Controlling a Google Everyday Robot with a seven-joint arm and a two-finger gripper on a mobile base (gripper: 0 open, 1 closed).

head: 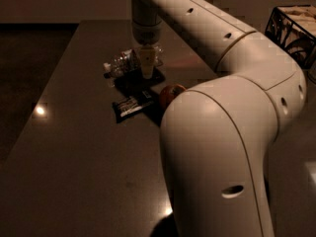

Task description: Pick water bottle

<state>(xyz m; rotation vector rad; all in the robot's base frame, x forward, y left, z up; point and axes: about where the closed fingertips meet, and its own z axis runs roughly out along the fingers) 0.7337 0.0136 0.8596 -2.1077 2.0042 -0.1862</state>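
The water bottle lies on its side on the dark table, with its white cap pointing left. It is clear and ribbed. My gripper points straight down from the long cream arm. It hangs over the right part of the bottle and hides some of it. I cannot tell whether it touches the bottle.
A dark foil snack bar wrapper lies in front of the bottle. A red apple sits to its right, partly behind my arm's big elbow. A black wire basket stands at the far right.
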